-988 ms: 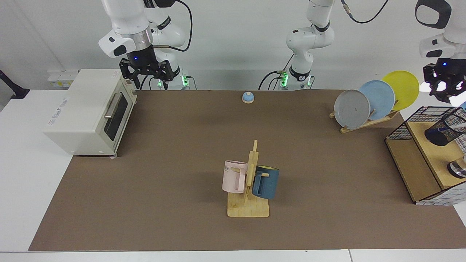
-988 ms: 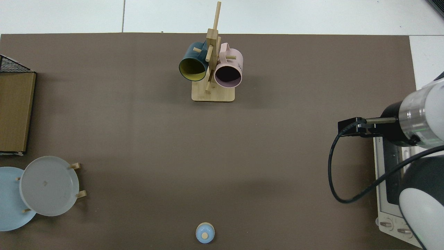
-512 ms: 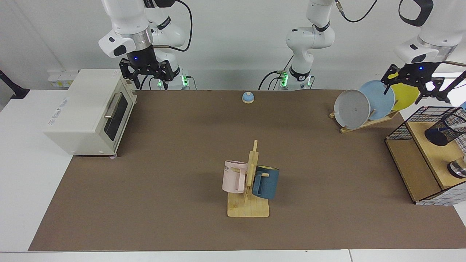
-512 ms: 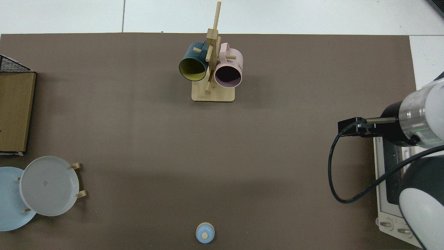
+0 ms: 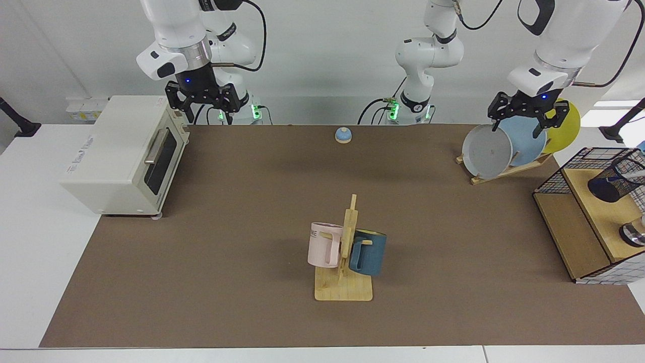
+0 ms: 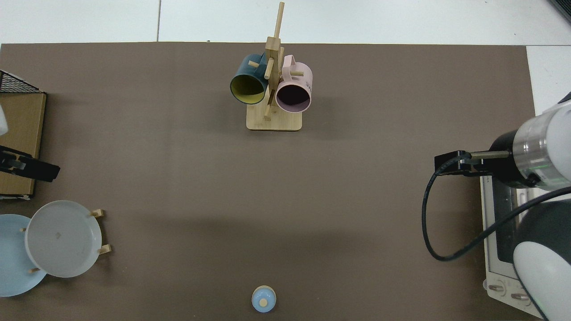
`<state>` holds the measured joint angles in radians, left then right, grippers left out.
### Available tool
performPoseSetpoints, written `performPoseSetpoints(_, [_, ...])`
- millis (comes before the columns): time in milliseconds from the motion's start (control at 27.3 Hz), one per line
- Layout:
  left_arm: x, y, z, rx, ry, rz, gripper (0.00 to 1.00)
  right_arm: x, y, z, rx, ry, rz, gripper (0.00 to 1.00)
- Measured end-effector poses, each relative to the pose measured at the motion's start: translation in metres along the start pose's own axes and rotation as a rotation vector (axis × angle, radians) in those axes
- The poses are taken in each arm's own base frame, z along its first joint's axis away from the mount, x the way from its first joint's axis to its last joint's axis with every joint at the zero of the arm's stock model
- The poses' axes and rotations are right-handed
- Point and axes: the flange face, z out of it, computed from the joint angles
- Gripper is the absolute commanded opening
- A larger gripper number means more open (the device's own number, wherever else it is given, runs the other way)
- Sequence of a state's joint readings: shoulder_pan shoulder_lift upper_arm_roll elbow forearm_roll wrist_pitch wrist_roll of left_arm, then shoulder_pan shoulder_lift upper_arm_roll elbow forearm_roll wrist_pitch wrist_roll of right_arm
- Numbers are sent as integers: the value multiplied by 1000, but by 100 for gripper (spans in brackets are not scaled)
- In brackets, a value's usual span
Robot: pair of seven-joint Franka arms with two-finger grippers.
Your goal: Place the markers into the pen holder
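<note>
Three plates on a rack, two mugs on a stand, one toaster oven, one bell.

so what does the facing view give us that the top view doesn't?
Facing view only: the pen holder on the wooden shelf, a marker poking from it, and the yellow plate. Top view only: the mugs' insides. Both: mug rack, grey plate, bell, the open left gripper by the plates, the open right gripper waiting by the toaster oven.

Robotics lab: two white Franka arms bolted behind brown-matted table, staged kitchen props, white toaster oven, bare white walls.
</note>
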<state>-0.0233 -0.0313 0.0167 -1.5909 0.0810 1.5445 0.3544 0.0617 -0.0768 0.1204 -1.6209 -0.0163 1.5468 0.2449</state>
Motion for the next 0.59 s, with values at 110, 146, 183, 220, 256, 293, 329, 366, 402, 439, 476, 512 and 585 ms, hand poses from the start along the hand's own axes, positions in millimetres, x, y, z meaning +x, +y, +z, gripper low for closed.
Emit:
performPoseSetpoints(110, [-4,4,-5,-29,6,-30,100,0,0,0,0,0,0,99])
performPoseSetpoints(146, [-6,6,-7,-39,11,-40,100,0,0,0,0,0,0,99])
performPoseSetpoints(183, [-7,7,-9,-47,14,-47,100,0,0,0,0,0,0,99])
performPoseSetpoints(220, [-8,8,-11,-53,17,-53,100,0,0,0,0,0,0,99])
performPoseSetpoints(256, [-9,9,-13,-57,20,-56,100,0,0,0,0,0,0,99])
performPoseSetpoints(293, [-10,10,-14,-60,22,-57,100,0,0,0,0,0,0,99])
performPoseSetpoints(329, [-11,10,-15,-62,24,-58,100,0,0,0,0,0,0,99])
performPoseSetpoints(366, [-11,10,-16,-63,24,-58,100,0,0,0,0,0,0,99])
performPoseSetpoints(402, [-12,10,-16,-64,22,-59,100,0,0,0,0,0,0,99])
performPoseSetpoints(439, [-13,10,-16,-65,20,-61,100,0,0,0,0,0,0,99])
performPoseSetpoints(476, [-13,9,-16,-66,19,-64,100,0,0,0,0,0,0,99])
performPoseSetpoints(512, [-14,7,-16,-66,20,-67,100,0,0,0,0,0,0,99])
performPoseSetpoints(585, [-16,4,-19,-66,23,-74,100,0,0,0,0,0,0,99])
